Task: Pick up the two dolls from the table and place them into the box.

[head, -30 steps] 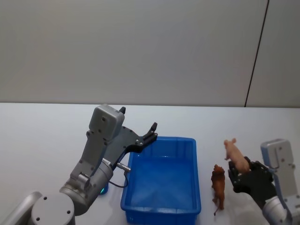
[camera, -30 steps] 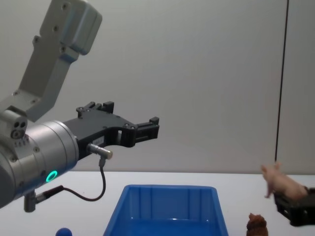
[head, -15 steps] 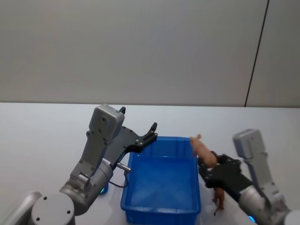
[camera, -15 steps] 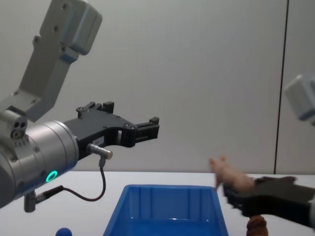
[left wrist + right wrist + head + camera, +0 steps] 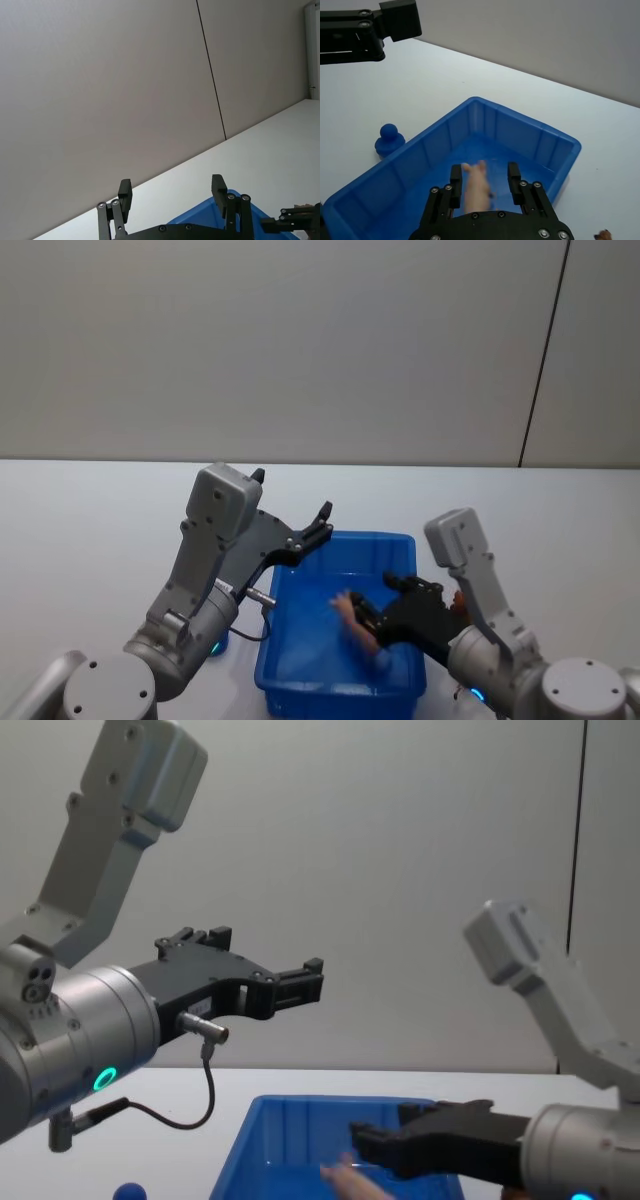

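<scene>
Pink doll over the box, brown one outside

Our right gripper (image 5: 484, 172) hangs over the box (image 5: 350, 537), fingers spread, with the pink doll (image 5: 477, 190) lengthwise between them, seemingly loose. The brown doll (image 5: 603, 234) sits on the tabletop (image 5: 100, 520) just beside the box's right wall, nearer our right arm. The left gripper (image 5: 171, 192) hovers, fingers parted, above the far-left corner.
</scene>
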`<control>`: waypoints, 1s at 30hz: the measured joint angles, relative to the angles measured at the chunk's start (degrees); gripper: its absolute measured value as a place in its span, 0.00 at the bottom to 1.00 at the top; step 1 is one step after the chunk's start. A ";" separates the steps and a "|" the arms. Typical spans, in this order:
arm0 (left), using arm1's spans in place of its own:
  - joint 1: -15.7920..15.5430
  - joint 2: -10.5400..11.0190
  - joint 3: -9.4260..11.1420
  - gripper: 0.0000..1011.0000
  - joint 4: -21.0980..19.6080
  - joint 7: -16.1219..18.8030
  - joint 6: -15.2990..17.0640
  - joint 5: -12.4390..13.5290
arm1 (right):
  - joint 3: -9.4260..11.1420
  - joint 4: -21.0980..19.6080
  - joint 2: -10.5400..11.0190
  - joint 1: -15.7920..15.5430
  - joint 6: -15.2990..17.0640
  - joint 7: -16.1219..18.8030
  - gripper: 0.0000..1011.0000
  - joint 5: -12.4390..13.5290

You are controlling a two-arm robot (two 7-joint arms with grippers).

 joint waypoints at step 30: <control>0.00 0.00 0.00 0.99 0.00 0.00 0.00 0.00 | 0.31 -5.87 1.50 -3.95 0.86 -10.34 0.99 -0.52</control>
